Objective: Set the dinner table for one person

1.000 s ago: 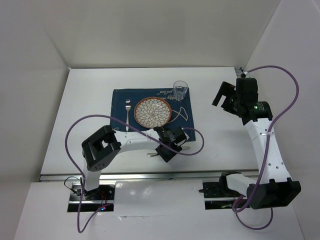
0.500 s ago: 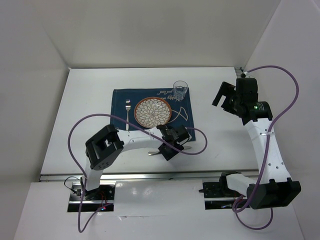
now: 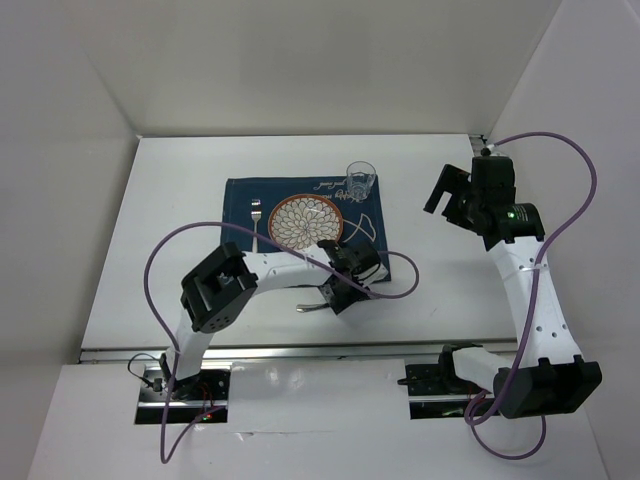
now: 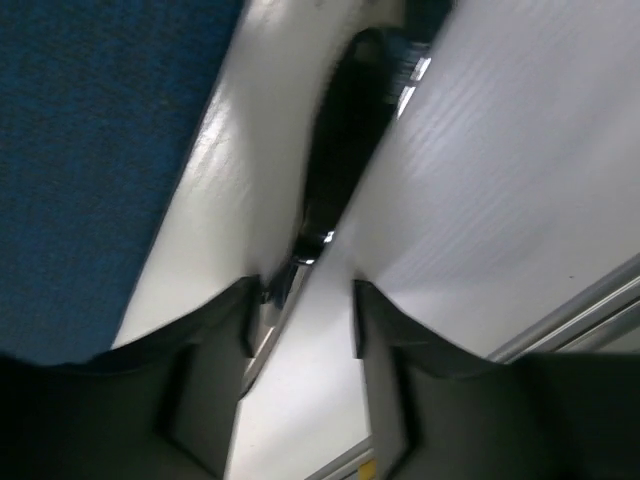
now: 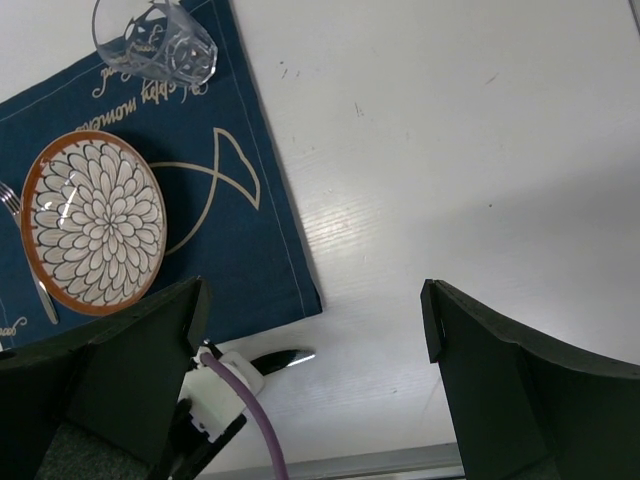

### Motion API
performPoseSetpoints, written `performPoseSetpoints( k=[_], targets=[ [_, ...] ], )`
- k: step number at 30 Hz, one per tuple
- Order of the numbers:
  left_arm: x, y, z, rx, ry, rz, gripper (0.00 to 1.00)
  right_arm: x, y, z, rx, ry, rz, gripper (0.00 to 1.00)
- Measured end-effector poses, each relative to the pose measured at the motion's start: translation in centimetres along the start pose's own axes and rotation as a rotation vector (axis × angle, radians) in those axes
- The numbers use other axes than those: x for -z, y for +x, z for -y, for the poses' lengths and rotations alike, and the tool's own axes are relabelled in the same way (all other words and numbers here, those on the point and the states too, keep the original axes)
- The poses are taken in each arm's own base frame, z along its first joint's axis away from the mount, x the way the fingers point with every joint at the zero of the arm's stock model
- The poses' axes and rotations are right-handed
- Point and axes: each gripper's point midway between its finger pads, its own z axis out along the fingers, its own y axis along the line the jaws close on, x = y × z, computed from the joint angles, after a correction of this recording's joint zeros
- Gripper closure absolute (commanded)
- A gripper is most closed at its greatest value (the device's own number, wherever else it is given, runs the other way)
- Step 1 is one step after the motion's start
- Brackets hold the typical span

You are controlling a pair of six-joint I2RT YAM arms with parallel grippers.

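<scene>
Claw (image 4: pixel 303 298) on left parted astride dark-handled utensil (image 4: pixel 335 150).

The only writing you can find is white cursive lettering (image 5: pixel 150 95) printed on the navy placemat (image 5: pixel 250 250), which lies on the bench (image 5: pixel 420 150). It sits between the drinking glass (image 5: pixel 155 42) and the patterned plate (image 5: pixel 92 220), partly under the glass. In the right wrist view it runs upside down, and you cannot make out the words. From the top view it is too small to read. Nothing else carries a legible label, brand or number.
</scene>
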Motion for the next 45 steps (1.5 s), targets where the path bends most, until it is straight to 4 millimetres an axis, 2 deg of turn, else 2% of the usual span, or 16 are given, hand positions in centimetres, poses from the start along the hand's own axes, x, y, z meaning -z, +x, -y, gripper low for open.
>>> performPoseSetpoints(
  k=[3,4,7,11,16,18,19,20,23,26,41,44,45],
  targets=[
    [-0.1,0.0,-0.1,0.009,0.027,-0.003,0.52,0.0,0.1,0.0,0.0,0.001,-0.003,0.0],
    [-0.1,0.0,-0.2,0.012,0.032,-0.004,0.64,-0.1,0.1,0.0,0.0,0.001,-0.002,0.0],
    [-0.1,0.0,-0.3,0.002,0.041,-0.004,0.75,0.0,0.1,0.1,0.0,0.002,-0.002,0.0],
    [-0.1,0.0,-0.2,-0.007,0.052,-0.004,0.78,0.0,0.1,0.1,0.0,0.002,-0.002,0.0],
    [0.0,0.2,0.2,-0.035,0.061,-0.01,0.7,0.0,0.1,0.1,-0.001,0.002,-0.002,0.0],
    [0.2,0.4,0.7,-0.052,0.071,-0.018,0.59,-0.1,0.0,0.2,-0.003,0.005,-0.001,0.0],
    [0.3,0.5,1.0,-0.061,0.079,-0.023,0.44,-0.1,0.0,0.2,-0.004,0.007,0.0,0.0],
    [0.3,0.7,1.4,-0.079,0.088,-0.03,0.38,-0.1,0.0,0.3,-0.005,0.008,0.0,0.0],
    [0.5,1.2,2.5,-0.117,0.101,-0.048,0.28,-0.1,0.0,0.3,-0.005,0.008,0.001,0.0],
    [0.5,1.5,2.9,-0.135,0.095,-0.063,0.28,-0.1,0.0,0.3,-0.005,0.008,0.001,0.0],
    [0.3,1.2,2.2,-0.127,0.115,-0.101,0.33,-0.1,0.0,0.3,-0.005,0.008,0.001,0.0],
    [0.2,1.2,2.0,-0.124,0.123,-0.111,0.39,-0.1,0.0,0.3,-0.005,0.008,0.001,0.0],
    [0.2,1.2,1.9,-0.125,0.124,-0.114,0.48,-0.1,0.0,0.3,-0.005,0.008,0.001,0.0]
  ],
)
